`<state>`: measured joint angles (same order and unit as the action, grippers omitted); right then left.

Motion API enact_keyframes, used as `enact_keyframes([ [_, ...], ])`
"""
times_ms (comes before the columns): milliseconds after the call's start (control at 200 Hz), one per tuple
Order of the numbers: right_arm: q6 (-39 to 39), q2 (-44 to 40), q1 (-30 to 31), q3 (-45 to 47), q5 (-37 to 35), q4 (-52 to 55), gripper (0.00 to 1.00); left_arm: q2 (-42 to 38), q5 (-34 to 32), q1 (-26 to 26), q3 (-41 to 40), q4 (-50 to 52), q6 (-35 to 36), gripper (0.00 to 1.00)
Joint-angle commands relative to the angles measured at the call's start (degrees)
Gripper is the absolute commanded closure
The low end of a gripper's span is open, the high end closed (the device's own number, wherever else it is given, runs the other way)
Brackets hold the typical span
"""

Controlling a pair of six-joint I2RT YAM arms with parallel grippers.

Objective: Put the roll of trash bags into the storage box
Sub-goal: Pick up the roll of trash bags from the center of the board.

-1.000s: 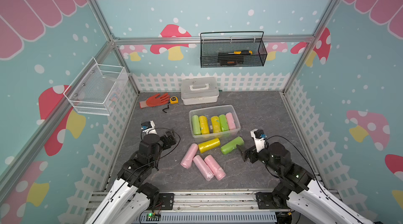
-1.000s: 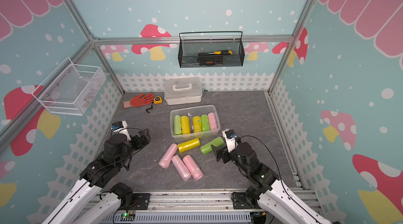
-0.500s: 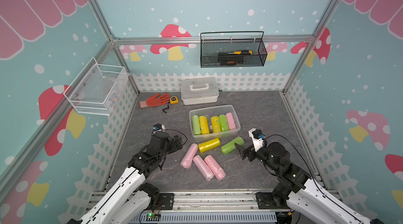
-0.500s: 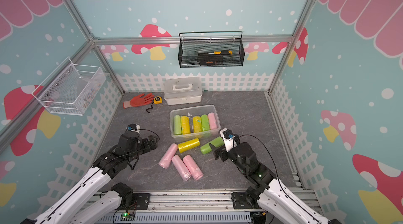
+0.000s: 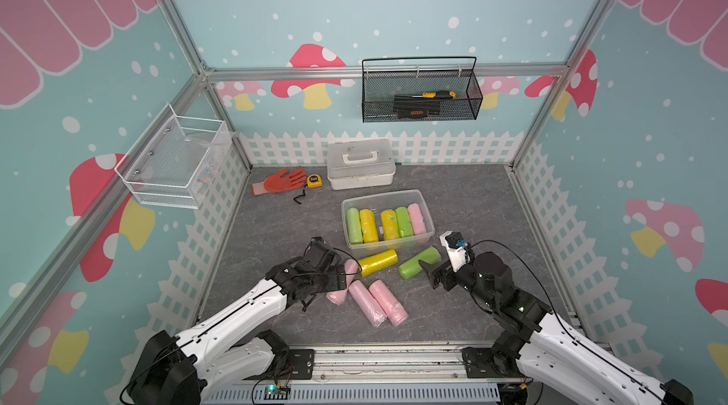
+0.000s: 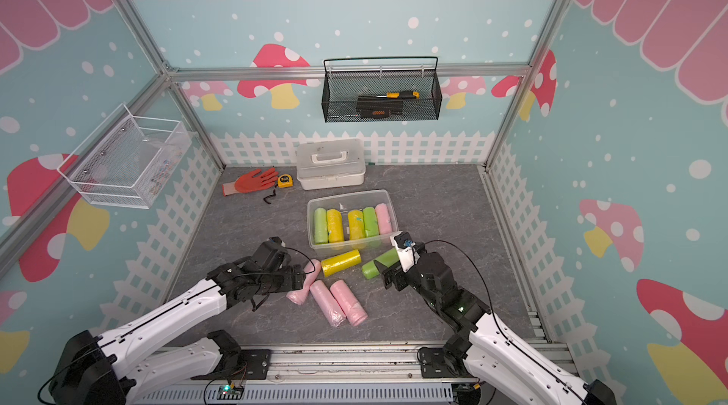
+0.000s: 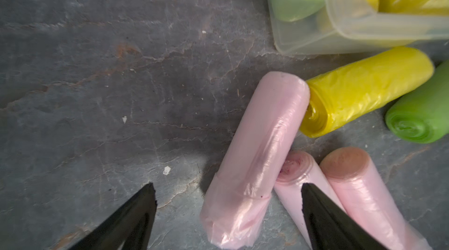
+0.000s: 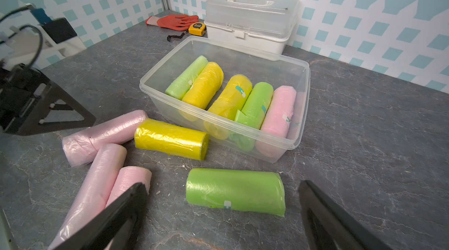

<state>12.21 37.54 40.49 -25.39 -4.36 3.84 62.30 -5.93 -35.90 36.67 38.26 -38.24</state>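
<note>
No writing can be read

The yellow tape measure (image 8: 197, 28) has dark print on its face, too blurred to read. Small white-and-teal stickers sit on the rolls (image 8: 239, 90) in the clear box (image 8: 218, 116) and on the loose green roll (image 8: 235, 191) on the surface (image 8: 364, 139). No letters or numbers can be made out.

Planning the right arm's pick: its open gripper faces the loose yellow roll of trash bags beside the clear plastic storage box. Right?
No: the right wrist view shows the open right gripper facing the loose green roll of trash bags, not the yellow roll, beside the clear plastic storage box.
</note>
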Motion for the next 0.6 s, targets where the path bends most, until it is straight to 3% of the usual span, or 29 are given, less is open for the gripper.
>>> enact_keyframes([
  [0,-0.4,-1.5,0.0,-1.2,0.0,-0.2,0.01,3.9,-0.7,-1.2,2.4,0.5,0.7,0.07],
  [340,-0.4,-1.1,0.0,-1.1,-0.5,-0.2,0.01,17.7,-0.2,-2.1,6.4,-1.1,6.2,0.13],
  [595,-0.2,-0.2,0.0,-1.3,-0.3,0.0,0.01,22.5,1.0,-2.2,8.9,-1.4,7.4,0.2],
])
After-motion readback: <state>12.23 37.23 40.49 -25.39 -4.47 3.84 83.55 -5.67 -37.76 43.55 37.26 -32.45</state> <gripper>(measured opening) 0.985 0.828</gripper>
